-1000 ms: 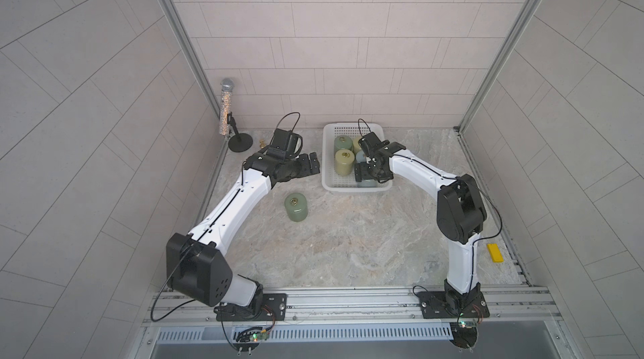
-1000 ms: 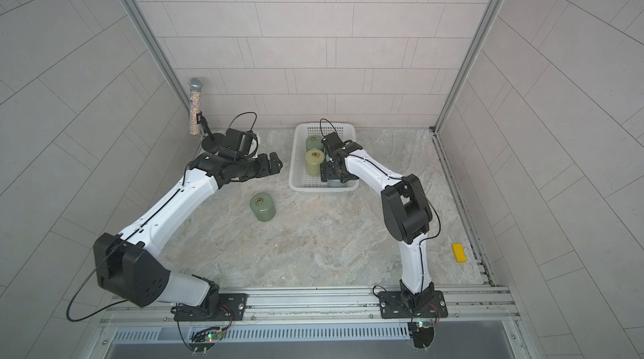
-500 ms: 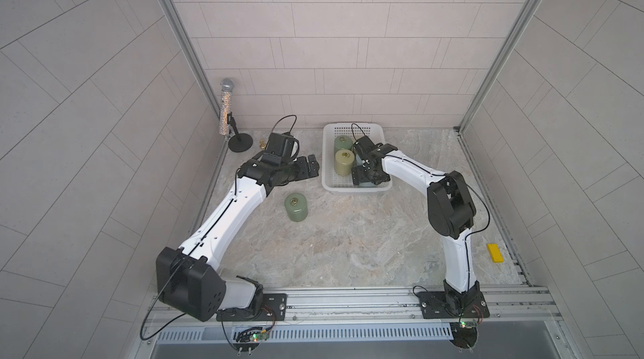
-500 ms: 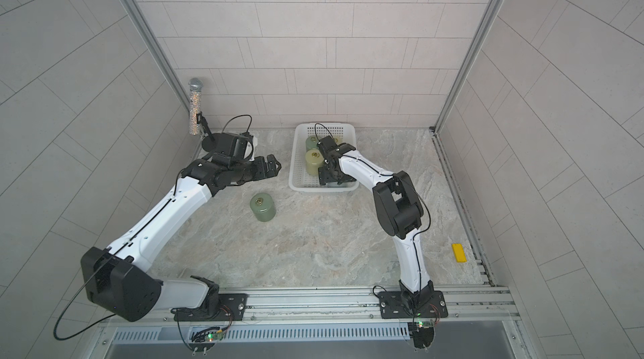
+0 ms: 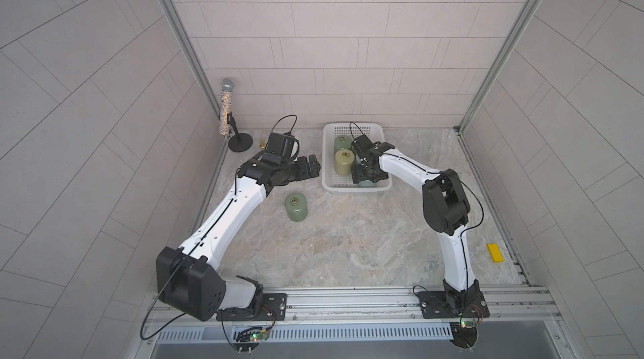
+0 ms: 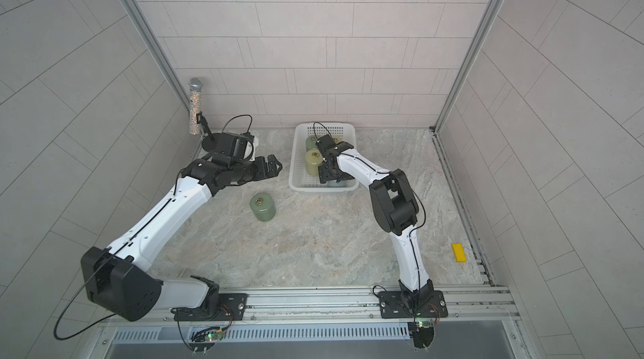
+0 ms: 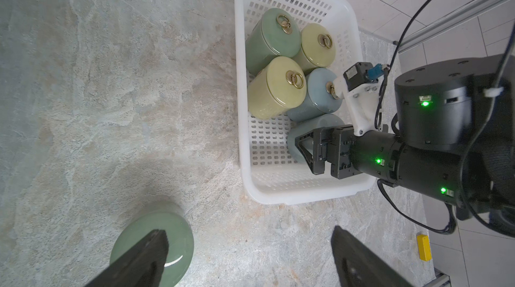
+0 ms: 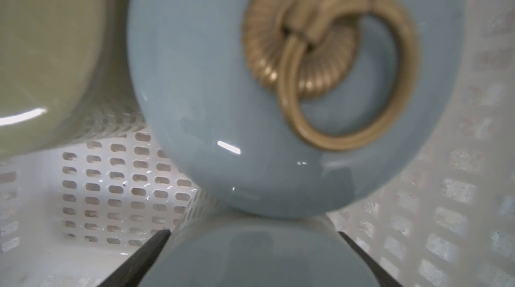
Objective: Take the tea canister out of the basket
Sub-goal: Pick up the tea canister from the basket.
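The white perforated basket (image 5: 326,165) (image 6: 292,165) (image 7: 239,104) stands at the back of the table and holds several tea canisters with brass ring lids. My right gripper (image 5: 365,174) (image 8: 253,233) reaches into its near right corner. The jaws are shut on a pale blue tea canister (image 7: 315,122) (image 8: 256,257), one finger against each side. A second blue canister (image 8: 223,76) stands right behind it. My left gripper (image 5: 310,167) (image 7: 248,231) hangs open and empty above the table, left of the basket. A green canister (image 5: 295,207) (image 7: 181,243) stands on the table below it.
In the basket, a green canister (image 7: 270,35) and two yellow-green ones (image 7: 276,88) (image 7: 315,46) fill the far half. A microphone on a stand (image 5: 226,106) is at the back left. A yellow block (image 5: 495,252) lies by the right wall.
The right arm's elbow has swung inward while its gripper stayed at the blue canister in the basket. The left arm has shifted slightly, gripper still open.
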Robot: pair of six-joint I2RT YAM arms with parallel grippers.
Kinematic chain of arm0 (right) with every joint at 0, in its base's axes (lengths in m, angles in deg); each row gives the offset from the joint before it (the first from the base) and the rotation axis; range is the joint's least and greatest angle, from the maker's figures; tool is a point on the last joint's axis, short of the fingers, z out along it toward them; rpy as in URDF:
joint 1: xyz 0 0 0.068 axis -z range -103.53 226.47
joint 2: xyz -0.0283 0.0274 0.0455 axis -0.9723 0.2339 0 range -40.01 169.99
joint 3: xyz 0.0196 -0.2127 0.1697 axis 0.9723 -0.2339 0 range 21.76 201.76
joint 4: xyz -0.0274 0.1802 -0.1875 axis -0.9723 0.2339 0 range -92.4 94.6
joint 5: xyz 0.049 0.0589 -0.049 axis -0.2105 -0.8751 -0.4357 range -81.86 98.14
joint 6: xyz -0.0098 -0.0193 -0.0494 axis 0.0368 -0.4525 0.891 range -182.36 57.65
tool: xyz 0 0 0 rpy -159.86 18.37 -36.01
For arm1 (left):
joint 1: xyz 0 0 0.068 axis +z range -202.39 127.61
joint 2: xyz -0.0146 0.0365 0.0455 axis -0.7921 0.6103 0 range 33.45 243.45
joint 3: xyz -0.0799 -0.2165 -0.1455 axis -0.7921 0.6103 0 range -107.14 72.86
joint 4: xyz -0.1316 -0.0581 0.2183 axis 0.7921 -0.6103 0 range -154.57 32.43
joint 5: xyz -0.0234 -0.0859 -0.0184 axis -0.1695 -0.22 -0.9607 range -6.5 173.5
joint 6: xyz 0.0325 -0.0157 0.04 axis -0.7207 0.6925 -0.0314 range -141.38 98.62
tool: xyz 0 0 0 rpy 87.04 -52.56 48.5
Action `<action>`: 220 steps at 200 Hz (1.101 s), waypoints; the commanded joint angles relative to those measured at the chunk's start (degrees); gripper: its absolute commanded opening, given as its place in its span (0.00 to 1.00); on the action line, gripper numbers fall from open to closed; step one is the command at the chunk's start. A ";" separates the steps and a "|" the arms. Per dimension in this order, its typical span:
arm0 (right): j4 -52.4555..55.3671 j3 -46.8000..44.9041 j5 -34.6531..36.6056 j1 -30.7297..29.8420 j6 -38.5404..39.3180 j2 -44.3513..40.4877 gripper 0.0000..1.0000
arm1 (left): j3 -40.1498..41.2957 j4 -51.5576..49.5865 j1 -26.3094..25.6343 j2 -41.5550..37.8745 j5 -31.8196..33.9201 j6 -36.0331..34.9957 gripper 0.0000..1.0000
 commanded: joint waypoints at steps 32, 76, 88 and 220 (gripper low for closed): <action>1.57 0.07 0.42 -0.23 0.53 -0.98 0.78 | 0.53 1.27 0.26 -1.04 -3.88 -2.19 1.00; 1.66 -0.07 0.52 -0.23 0.53 -2.28 0.77 | 0.95 -0.46 0.25 -1.59 -14.47 -6.77 1.00; 1.75 -0.04 0.49 -0.27 0.45 -2.64 0.75 | 1.85 -1.07 0.26 -2.34 -14.91 -7.06 1.00; 6.28 1.77 2.01 -1.13 -0.25 -10.70 0.75 | 6.92 -0.66 0.26 -8.20 -14.54 -5.88 1.00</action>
